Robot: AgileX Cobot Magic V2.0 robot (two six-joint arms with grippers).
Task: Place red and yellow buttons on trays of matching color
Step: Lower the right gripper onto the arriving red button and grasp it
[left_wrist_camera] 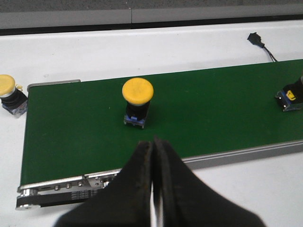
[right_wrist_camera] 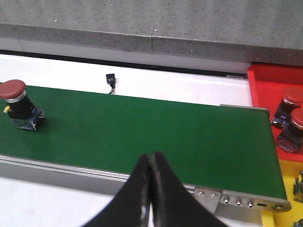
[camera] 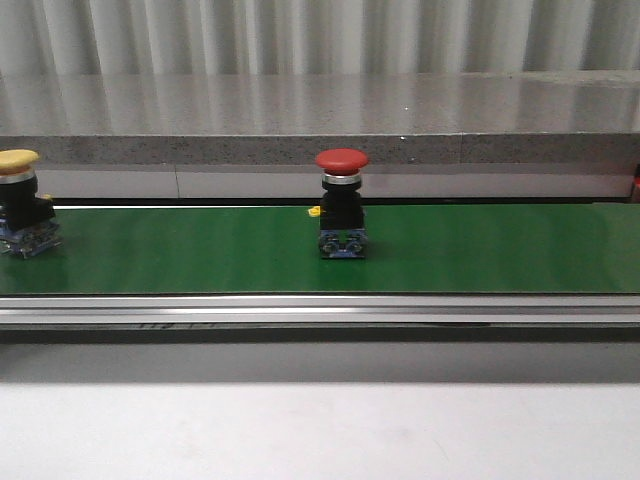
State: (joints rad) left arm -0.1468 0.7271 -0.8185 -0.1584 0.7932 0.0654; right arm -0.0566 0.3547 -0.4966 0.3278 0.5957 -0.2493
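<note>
Both grippers, left (left_wrist_camera: 152,156) and right (right_wrist_camera: 151,168), have jaws pressed together, holding nothing; the red button (camera: 341,203) sits mid-belt (camera: 480,255), the yellow button (camera: 22,202) at its left end; shut jaws could knock one over.

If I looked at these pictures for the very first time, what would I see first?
You'd first spot the long green belt running across the table, with a red button standing upright in the middle of it. A yellow button stands on the belt at the far left. At the belt's right end is a red tray that already has red buttons in it, and both claws, left claw and right claw, are shut and empty.
</note>
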